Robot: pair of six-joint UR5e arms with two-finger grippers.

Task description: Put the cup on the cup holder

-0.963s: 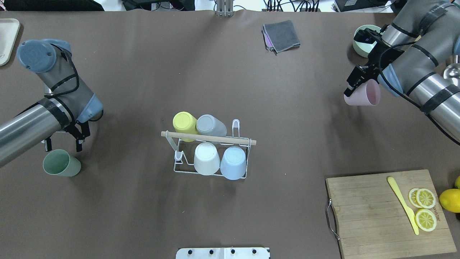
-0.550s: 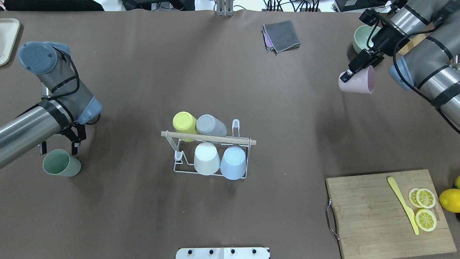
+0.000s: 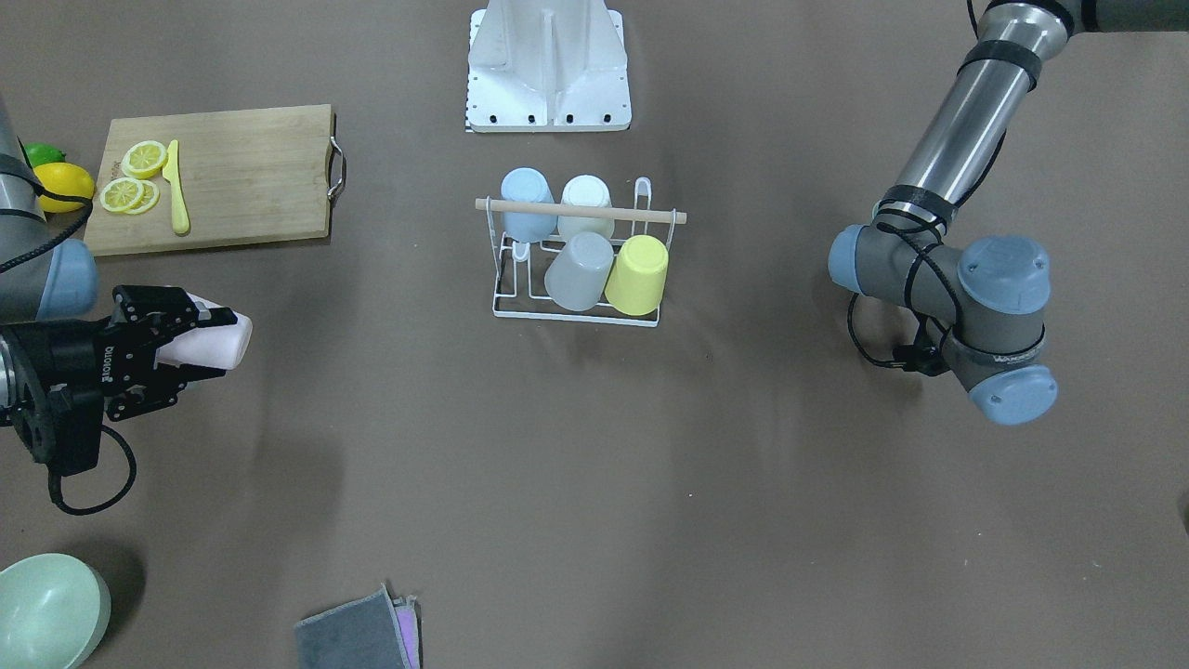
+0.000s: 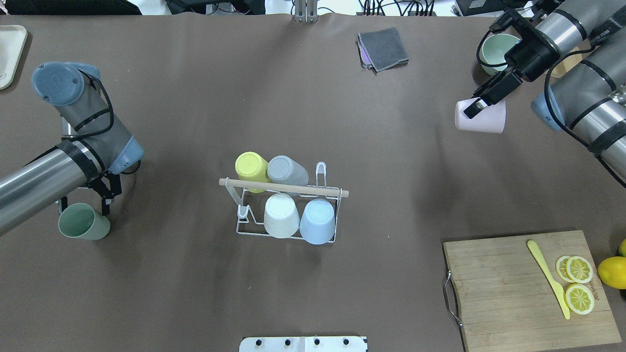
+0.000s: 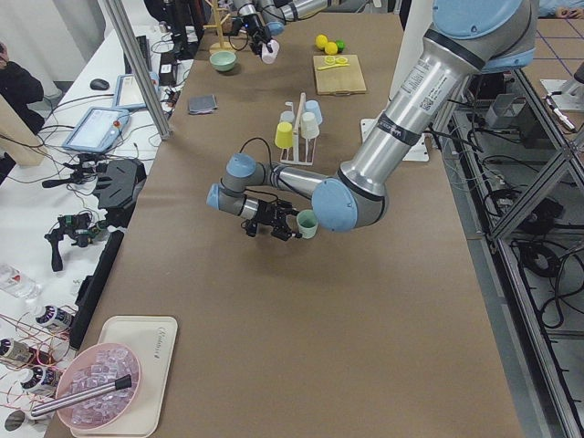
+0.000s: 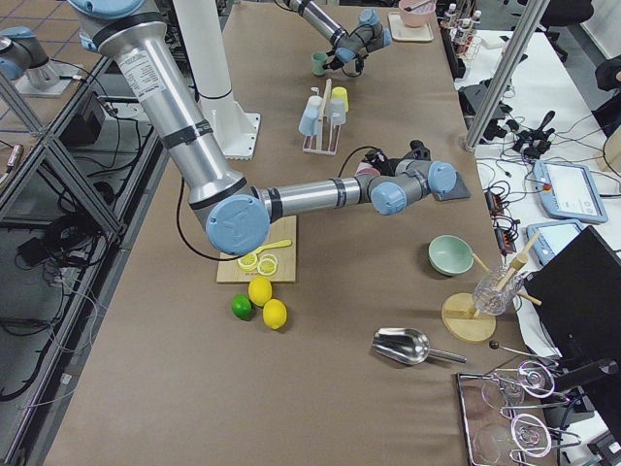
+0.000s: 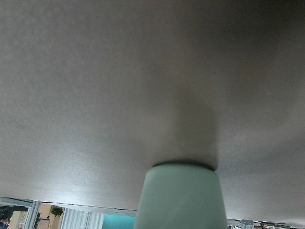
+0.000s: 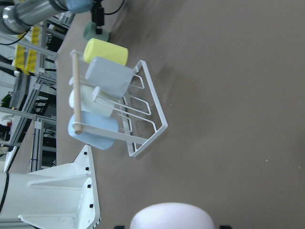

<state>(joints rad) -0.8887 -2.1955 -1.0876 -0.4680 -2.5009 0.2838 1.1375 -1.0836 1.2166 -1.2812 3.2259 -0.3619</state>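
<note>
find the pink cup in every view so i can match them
exterior front-facing: pink cup, left edge, mid-height
overhead exterior: upper right
exterior left: far, top centre
exterior right: centre, at the near arm's tip
left wrist-mounted: not in it
right wrist-mounted: bottom edge, centre
shared landmark: cup holder, mid-table

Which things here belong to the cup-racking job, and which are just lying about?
Job: cup holder; yellow cup, grey cup, white cup, blue cup on it; pink cup in right tool; green cup by left tool.
Lying about: grey cloth; green bowl; cutting board; yellow knife; lemon slices; whole lemon; beige tray.
</note>
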